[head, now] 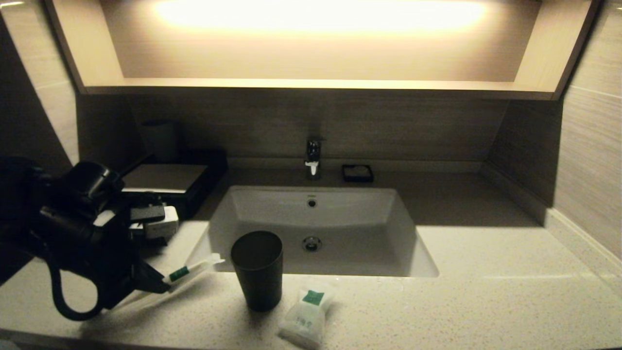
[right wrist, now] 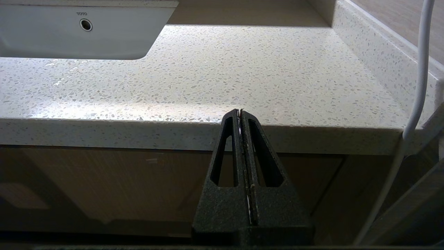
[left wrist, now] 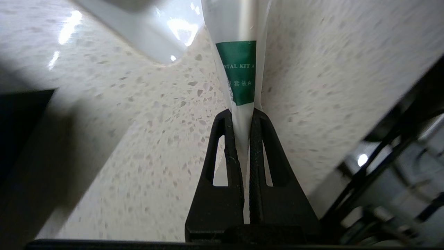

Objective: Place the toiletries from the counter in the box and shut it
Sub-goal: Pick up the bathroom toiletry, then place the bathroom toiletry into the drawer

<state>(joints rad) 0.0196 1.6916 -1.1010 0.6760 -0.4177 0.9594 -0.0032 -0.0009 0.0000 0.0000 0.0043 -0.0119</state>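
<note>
Your left hand (left wrist: pixel 242 114) is clamped on the stick packet (left wrist: pixel 239 69). Pouch (head: pixel 306 316) lies on the counter (head: pixel 486 301); box (head: pixel 170 182) unfilled. Right hand (right wrist: pixel 240 114) closed, empty, parked near the counter edge.

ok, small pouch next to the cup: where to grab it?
Grip the pouch across its narrow width, mid-body below the green label, coming from above. It lies flat near the counter front edge, soft and pillow-shaped, with the cup close at its left.

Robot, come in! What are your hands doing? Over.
Left hand shut on long packet. Right hand shut, empty, parked near counter. Pouch waiting. Cup between them.
</note>
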